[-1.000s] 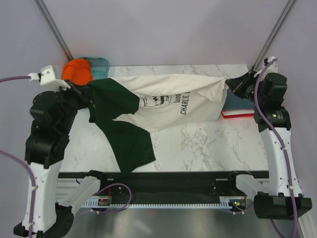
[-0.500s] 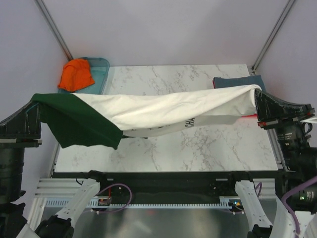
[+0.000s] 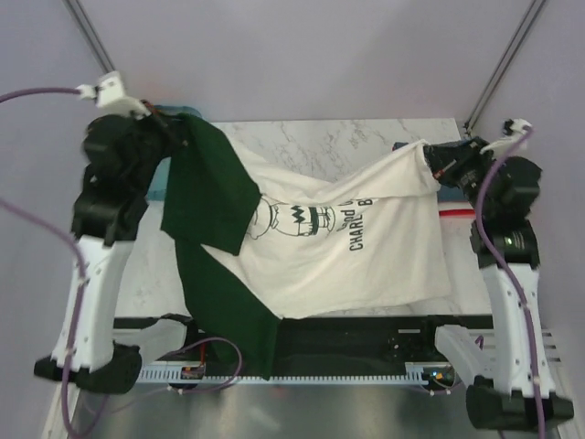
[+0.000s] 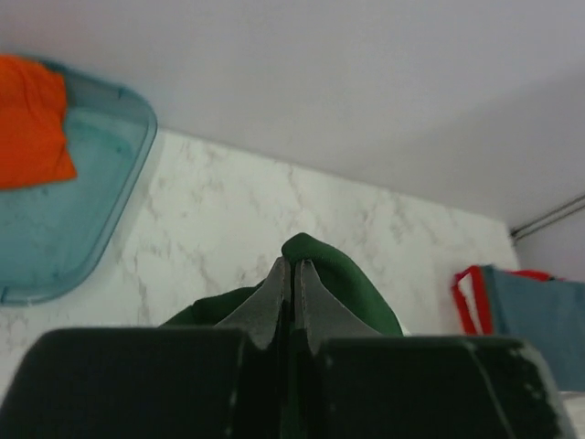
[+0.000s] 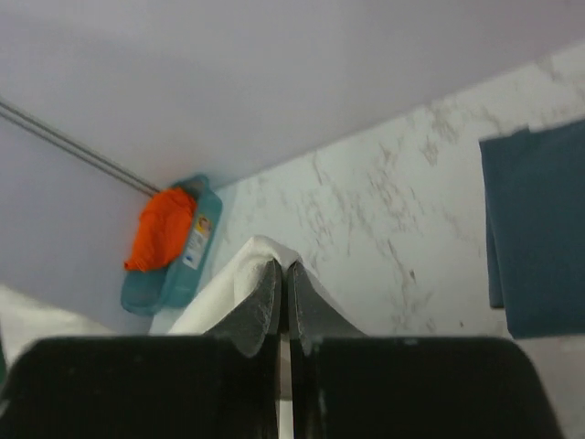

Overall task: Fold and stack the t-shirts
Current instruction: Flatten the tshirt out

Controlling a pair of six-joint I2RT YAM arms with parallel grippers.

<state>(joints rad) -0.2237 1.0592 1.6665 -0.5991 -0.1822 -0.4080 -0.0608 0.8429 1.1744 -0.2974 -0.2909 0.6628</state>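
Marble table (image 3: 320, 146) beneath cream t-shirt (image 3: 366, 270) printed "CHAR…".

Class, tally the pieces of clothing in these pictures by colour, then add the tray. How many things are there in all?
cream t-shirt with green sleeves: 1
orange t-shirt: 1
slate-blue t-shirt, folded: 1
red t-shirt, only an edge showing under the blue one: 1
teal tray: 1
Total: 5
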